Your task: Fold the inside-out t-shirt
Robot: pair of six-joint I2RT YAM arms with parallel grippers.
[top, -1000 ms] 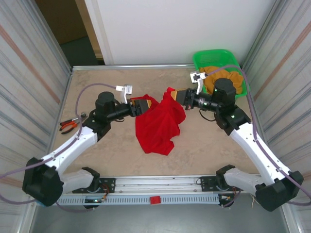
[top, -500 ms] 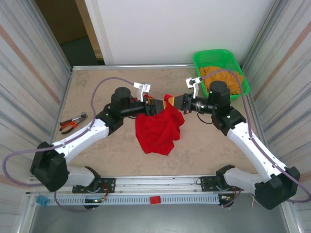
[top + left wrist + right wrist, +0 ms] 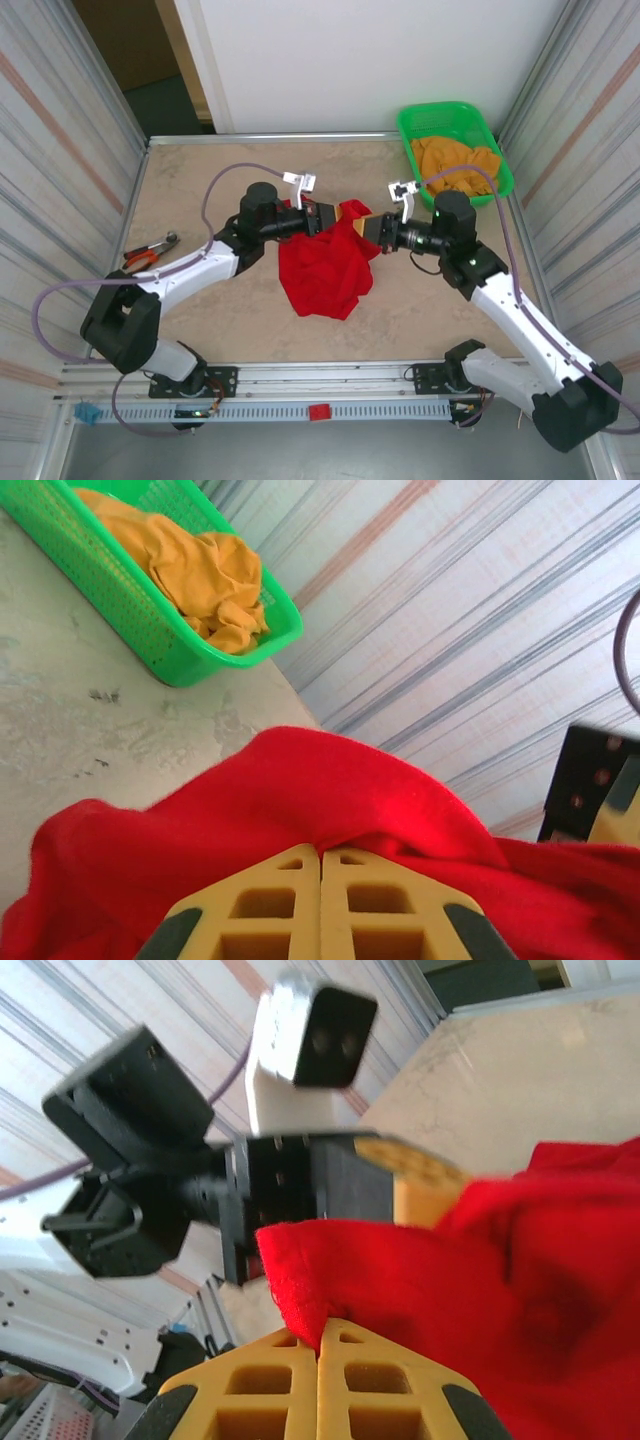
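The left gripper and the right gripper, tips near each other, are each pressed together on the upper edge of the red t-shirt, which lies bunched mid-bench, well apart from the green basket.

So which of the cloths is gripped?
The bright red fabric t-shirt, pinched by the left gripper and right gripper; the orange-yellow cloth lies in the green plastic basket.
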